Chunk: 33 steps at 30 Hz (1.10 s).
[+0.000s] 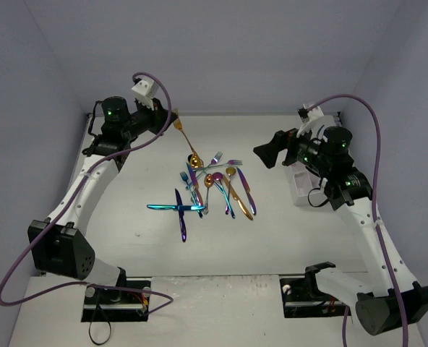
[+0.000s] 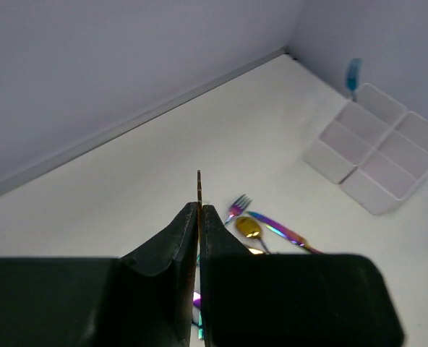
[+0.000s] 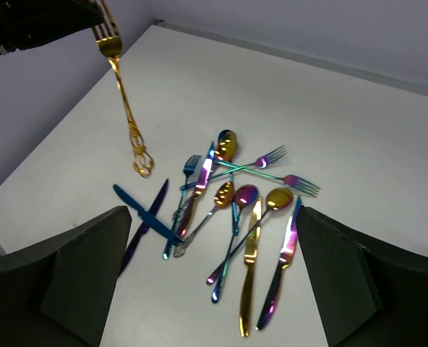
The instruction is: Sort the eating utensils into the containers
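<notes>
Top external: left gripper (image 1: 172,116) aloft with gold fork (image 1: 186,139), right gripper (image 1: 269,153) agape

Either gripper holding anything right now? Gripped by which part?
Left gripper is shut on a gold fork, pinched at its tine end, handle hanging down. Right gripper is open, holding nothing.

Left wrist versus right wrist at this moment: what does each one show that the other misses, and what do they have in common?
Only the left wrist view shows the white caddy, with a blue utensil upright at its far corner. Only the right wrist view shows the gold fork at full length, hanging handle-down, and the crossed blue knives. Both show the left gripper, jaws shut on that fork, plus part of the utensil pile.
</notes>
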Each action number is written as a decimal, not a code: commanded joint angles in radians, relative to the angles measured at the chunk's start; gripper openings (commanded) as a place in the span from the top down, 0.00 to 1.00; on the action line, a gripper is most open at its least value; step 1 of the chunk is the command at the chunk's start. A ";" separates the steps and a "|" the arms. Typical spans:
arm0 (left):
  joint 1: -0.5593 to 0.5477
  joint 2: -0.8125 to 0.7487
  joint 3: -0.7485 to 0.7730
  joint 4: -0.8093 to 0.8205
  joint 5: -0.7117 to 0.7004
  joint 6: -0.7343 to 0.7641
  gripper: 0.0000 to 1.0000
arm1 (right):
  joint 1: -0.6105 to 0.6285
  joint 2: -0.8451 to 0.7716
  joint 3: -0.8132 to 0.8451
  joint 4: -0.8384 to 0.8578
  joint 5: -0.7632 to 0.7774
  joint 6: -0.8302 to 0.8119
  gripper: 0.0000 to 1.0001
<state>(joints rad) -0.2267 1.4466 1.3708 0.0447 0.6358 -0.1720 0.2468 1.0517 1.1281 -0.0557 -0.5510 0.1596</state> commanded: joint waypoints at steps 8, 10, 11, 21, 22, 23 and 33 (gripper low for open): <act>-0.330 -0.127 0.054 0.081 -0.237 0.040 1.00 | 0.295 0.161 0.147 0.066 0.242 0.008 0.14; -0.352 -0.124 0.056 0.081 -0.248 0.047 1.00 | 0.319 0.176 0.160 0.066 0.265 0.004 0.15; -0.366 -0.122 0.058 0.079 -0.256 0.053 1.00 | 0.336 0.189 0.170 0.066 0.279 0.000 0.16; -0.419 -0.114 0.065 0.066 -0.281 0.072 1.00 | 0.428 0.246 0.190 0.066 0.377 -0.031 0.34; -0.420 -0.114 0.063 0.066 -0.281 0.072 1.00 | 0.430 0.247 0.188 0.066 0.384 -0.032 0.37; -0.421 -0.114 0.060 0.066 -0.282 0.072 1.00 | 0.432 0.247 0.186 0.065 0.391 -0.034 0.41; -0.421 -0.106 0.055 0.042 -0.272 0.069 1.00 | 0.442 0.222 0.169 0.066 0.469 -0.063 0.95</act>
<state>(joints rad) -0.6422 1.3546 1.3711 0.0398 0.3608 -0.1115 0.6826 1.3052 1.2705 -0.0603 -0.1447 0.1211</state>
